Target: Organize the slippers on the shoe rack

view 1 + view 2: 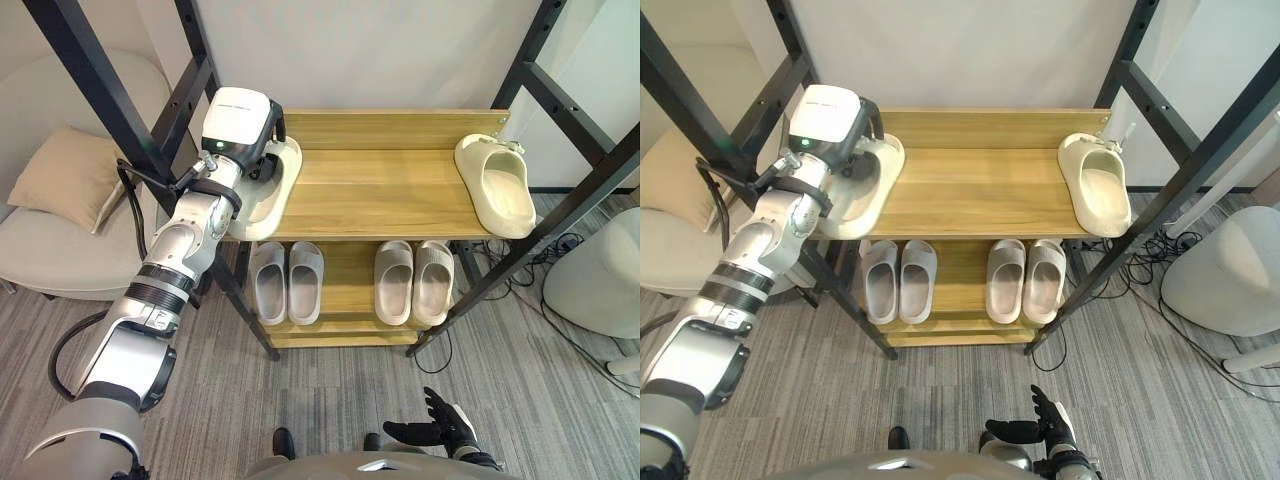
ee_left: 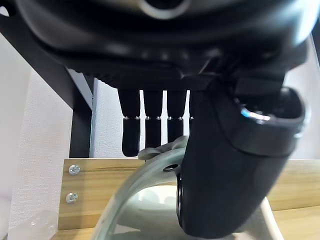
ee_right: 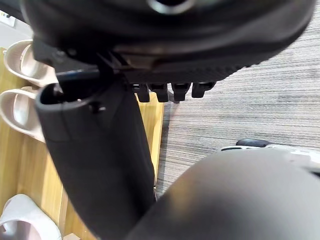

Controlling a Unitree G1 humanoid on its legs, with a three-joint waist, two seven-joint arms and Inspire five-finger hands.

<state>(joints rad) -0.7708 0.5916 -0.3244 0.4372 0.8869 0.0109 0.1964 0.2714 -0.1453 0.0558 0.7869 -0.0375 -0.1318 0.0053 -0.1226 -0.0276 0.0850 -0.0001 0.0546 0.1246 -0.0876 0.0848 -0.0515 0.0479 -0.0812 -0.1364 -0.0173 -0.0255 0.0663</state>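
Note:
Two cream slippers lie on the top shelf (image 1: 380,180) of the wooden shoe rack. One cream slipper (image 1: 497,185) rests at the shelf's right end, toe away from me. The other slipper (image 1: 275,200) sits at the left end, partly over the edge. My left hand (image 1: 264,163) is on it. In the left wrist view the fingers (image 2: 150,120) reach over the slipper's strap (image 2: 160,150) and the thumb (image 2: 225,165) presses under it, pinching it. My right hand (image 1: 435,428) hangs low near the floor, fingers relaxed, holding nothing.
The lower shelf holds a grey pair (image 1: 287,282) and a beige pair (image 1: 413,282) of slippers. Black frame posts (image 1: 110,90) stand around the rack. A beige chair with a cushion (image 1: 70,175) is at left, a white rounded object (image 1: 600,270) and cables (image 1: 520,290) at right.

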